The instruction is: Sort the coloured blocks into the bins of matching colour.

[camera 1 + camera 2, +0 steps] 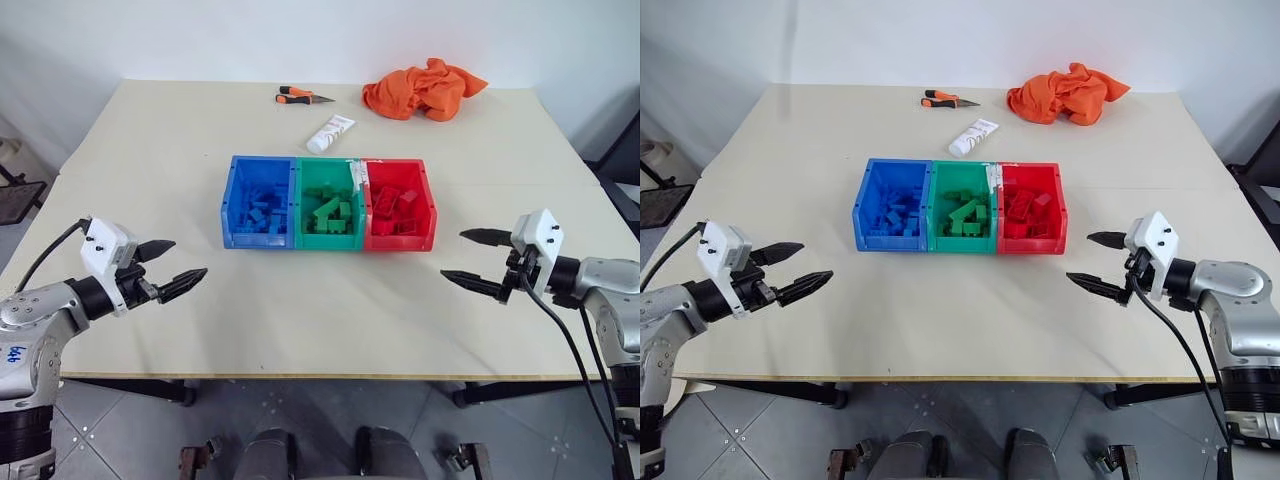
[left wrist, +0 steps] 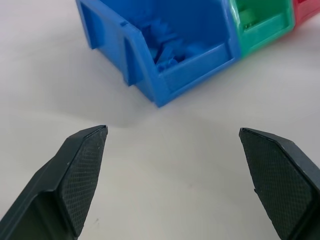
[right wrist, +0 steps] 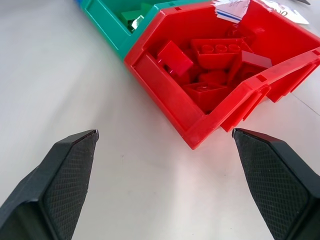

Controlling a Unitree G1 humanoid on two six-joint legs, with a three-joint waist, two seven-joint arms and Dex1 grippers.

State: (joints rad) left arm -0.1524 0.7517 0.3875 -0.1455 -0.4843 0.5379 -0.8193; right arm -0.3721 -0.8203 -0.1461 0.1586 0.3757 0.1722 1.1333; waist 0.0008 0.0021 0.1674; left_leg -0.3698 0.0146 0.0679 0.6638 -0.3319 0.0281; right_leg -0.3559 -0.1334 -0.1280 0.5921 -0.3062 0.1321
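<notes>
Three joined bins [image 1: 329, 242] on the desk [image 1: 150, 160] hold matching blocks [image 1: 331, 212]. At eight and four o'clock, my left fingers [image 1: 170, 262] and right fingers [image 1: 478, 282] hover spread, empty.

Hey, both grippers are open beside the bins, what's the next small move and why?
Probably none beyond resting the arms. The blue bin, green bin and red bin each seem to hold only blocks of their own colour, and no loose block shows on the table. The left gripper and right gripper are open and hold nothing.
</notes>
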